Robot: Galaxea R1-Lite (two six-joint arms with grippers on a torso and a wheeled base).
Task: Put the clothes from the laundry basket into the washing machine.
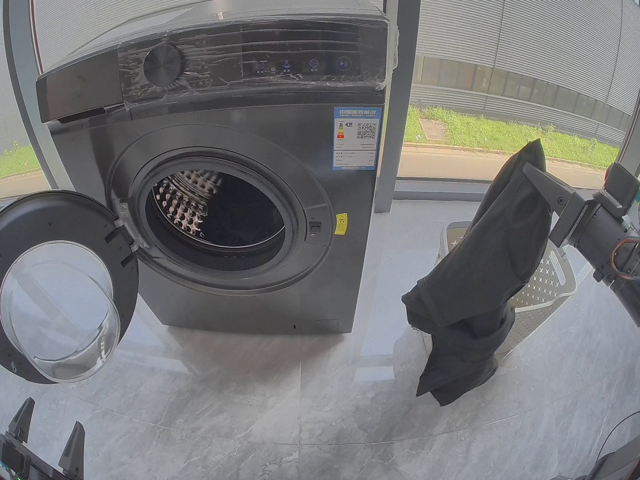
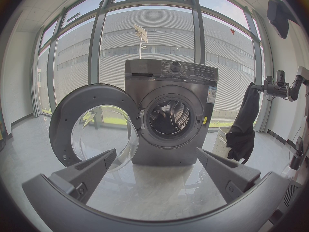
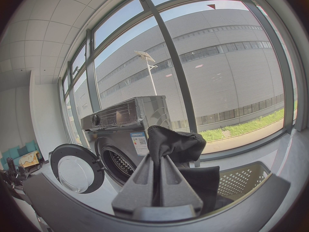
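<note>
**Dark garment hangs from the right fingers above the basket; washer door stands open**

Head view: a glossy, pale grey tiled floor [image 1: 300, 395] runs to tall windows [image 1: 520, 48], with grass and a grey building outside. The grey washing machine [image 1: 233, 128] stands on the floor. Its round door [image 1: 60, 288] is swung wide to the robot's left and its drum [image 1: 200, 201] faces the camera. To the right, the right gripper [image 1: 530, 170] is clamped on the top of a dark garment [image 1: 480, 275]. The garment hangs with its long axis roughly vertical, the pinched end up and the bunched end down. It covers most of the white laundry basket [image 1: 553, 281] behind it, and I cannot tell whether its lowest fold touches the floor. The left gripper [image 1: 52, 415] sits low near the frame's corner, well apart from the machine, with its fingers spread and nothing between them. Its body is cut off by the frame edge.

Left wrist view: the parted left fingers frame the machine's open mouth. The garment dangles over the basket beside the machine, and the basket's inside is hidden.

Right wrist view: the right fingers are pressed together on a bunched fold of the cloth, which spills down behind them. The basket's perforated wall shows past it, and the drum is partly blocked by the fingers.
</note>
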